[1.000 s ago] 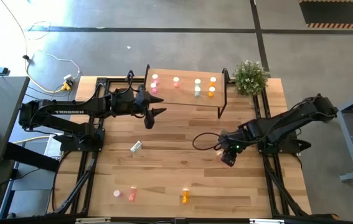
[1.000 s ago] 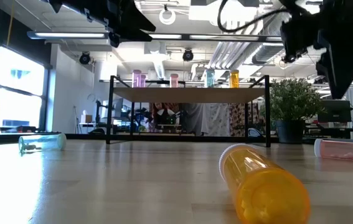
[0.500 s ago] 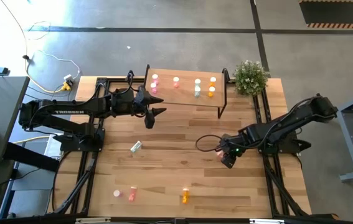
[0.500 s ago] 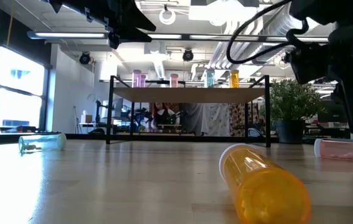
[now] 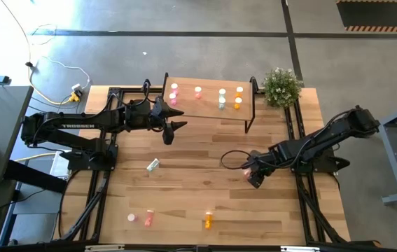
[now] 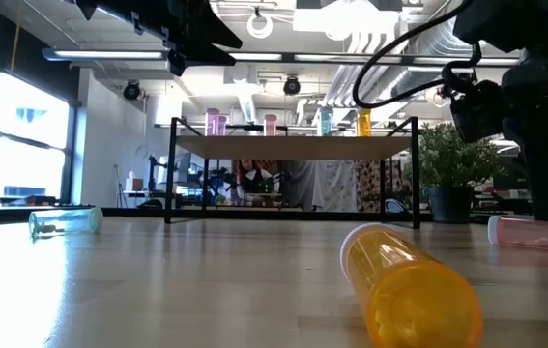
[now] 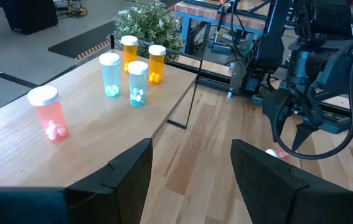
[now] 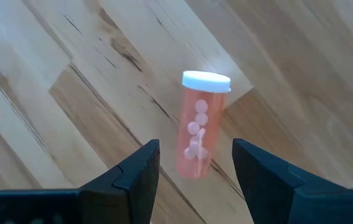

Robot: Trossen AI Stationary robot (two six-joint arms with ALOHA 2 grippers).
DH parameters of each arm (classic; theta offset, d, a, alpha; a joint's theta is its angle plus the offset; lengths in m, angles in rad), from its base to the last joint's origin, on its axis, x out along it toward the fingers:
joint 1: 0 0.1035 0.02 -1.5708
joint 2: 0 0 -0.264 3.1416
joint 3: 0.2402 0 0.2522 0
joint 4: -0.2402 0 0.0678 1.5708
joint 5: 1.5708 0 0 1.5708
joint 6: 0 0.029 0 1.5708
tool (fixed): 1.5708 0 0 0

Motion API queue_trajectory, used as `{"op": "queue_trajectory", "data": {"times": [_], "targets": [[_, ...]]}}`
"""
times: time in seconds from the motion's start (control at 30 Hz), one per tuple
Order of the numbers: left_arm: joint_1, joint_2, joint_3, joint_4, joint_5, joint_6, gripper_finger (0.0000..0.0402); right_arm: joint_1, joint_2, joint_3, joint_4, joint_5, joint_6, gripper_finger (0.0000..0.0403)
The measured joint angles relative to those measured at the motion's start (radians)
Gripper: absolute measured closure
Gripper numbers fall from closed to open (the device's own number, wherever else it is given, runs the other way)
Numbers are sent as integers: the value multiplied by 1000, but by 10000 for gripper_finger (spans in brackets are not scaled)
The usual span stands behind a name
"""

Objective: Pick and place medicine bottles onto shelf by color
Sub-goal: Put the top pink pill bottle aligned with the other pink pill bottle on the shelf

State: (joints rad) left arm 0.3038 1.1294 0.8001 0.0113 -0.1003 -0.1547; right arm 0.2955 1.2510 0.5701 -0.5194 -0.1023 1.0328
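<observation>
— Wood planks are filling the whole right wrist view, and a salmon-red bottle is lying on them in the middle of that frame. Where is the right gripper sitting relative to it?

— Directly over it, low, right of centre in the high view. Its fingers are standing apart with nothing between them, one on each side of the bottle's lower end.

— And the bottle's long axis?

— Running nearly up and down that frame, white cap toward the top, so the fingers are straddling it crosswise. Whether they are already down around it or just above, I am not able to say for sure.

— The left gripper?

— Waiting open and empty at upper centre-left of the high view, just beside the shelf, well apart from this bottle. So the right arm is the nearer one.
</observation>
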Motion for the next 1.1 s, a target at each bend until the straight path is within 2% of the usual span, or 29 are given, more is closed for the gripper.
{"op": "queue_trajectory", "data": {"times": [0.43, 0.6, 1.1], "targets": [[0, 0, 0, 0, 0, 0, 193, 59, 83, 0, 40, -1, 62, 211], [1, 0, 0, 0, 0, 0, 193, 72, 102, 0, 39, 46, 96, 212], [1, 0, 0, 0, 0, 1, 193, 71, 132, 3, 38, 69, 116, 304]]}}
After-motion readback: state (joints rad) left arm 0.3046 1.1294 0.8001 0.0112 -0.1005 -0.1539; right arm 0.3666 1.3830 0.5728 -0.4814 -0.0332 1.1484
